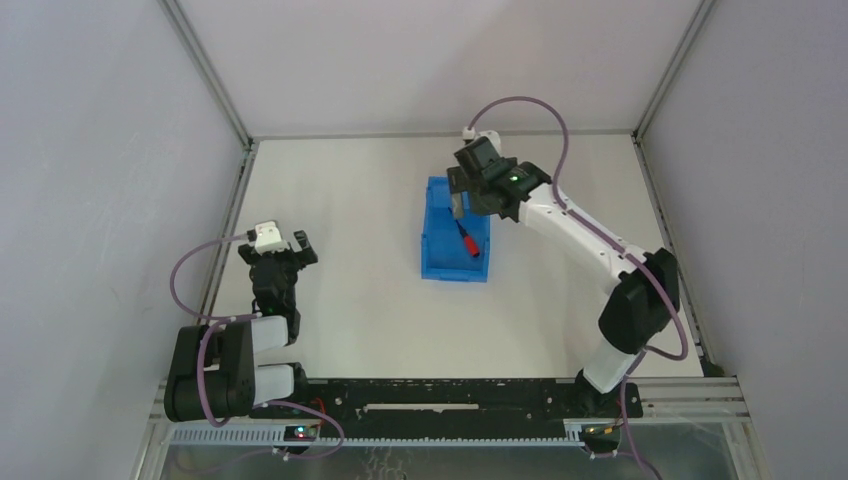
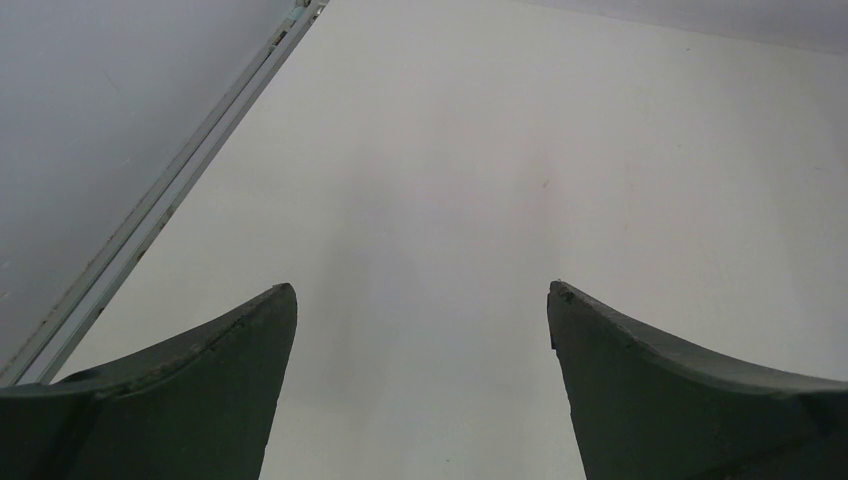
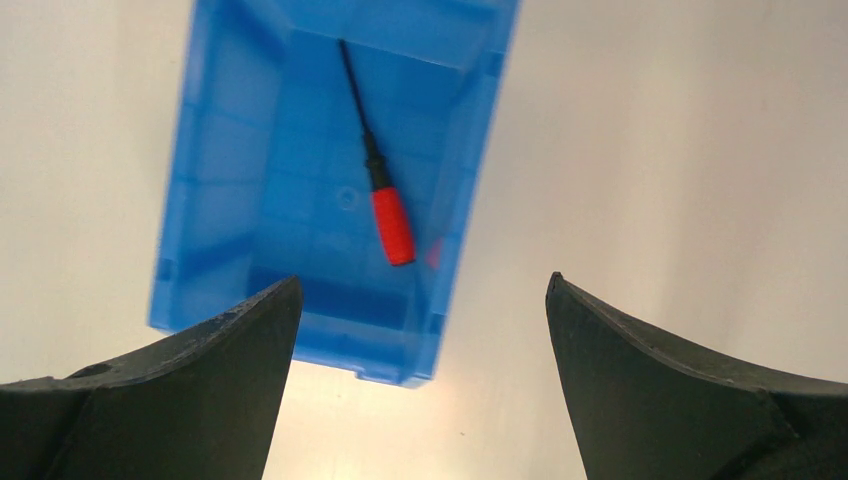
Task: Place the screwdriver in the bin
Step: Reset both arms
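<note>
1. The screwdriver (image 3: 392,222) lies loose on the floor of the bin (image 3: 240,200), which sits toward the far edge of the worktop (image 1: 340,190).
2. Right arm (image 1: 585,235) hangs above it, jaws spread and empty; the drop looks made.
3. Left arm (image 1: 270,300) waits near the left edge, jaws apart, apparently unneeded.

The left gripper (image 2: 422,292) has its jaws spread wide, with nothing between them. Its two dark fingers (image 2: 200,390) rise from the near corners of the view over the bare white table (image 2: 500,150). A metal rail (image 2: 170,210) runs diagonally along the table's left edge, below a grey wall (image 2: 100,100).
</note>
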`<state>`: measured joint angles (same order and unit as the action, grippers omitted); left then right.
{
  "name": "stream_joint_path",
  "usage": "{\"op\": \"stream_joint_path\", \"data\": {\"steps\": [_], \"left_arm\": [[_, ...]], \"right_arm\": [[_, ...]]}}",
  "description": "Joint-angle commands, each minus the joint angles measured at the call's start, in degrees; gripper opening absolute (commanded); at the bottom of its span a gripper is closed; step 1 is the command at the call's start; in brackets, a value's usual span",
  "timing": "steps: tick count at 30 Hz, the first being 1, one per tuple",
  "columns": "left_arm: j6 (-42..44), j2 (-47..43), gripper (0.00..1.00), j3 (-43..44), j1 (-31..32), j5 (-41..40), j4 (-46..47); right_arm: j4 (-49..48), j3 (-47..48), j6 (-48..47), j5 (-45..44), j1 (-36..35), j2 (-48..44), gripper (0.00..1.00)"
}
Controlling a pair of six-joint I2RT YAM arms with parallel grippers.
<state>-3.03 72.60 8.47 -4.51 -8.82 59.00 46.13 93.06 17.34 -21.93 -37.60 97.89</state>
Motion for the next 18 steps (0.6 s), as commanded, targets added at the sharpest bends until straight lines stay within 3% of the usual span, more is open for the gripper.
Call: {"op": "stream_joint_path", "data": {"steps": [1,18], "left_arm": [[1.0,-0.6,1.00,2.3,0.4,-0.6,1.6],[1.0,-0.6,1.00,2.4,0.4,-0.7,1.6]], "right_arm": [[1.1,-4.0,0.2,0.4,4.4,-6.6,1.00],[-0.7,-19.6,-8.8,13.7,29.5,-21.2,1.00]]}}
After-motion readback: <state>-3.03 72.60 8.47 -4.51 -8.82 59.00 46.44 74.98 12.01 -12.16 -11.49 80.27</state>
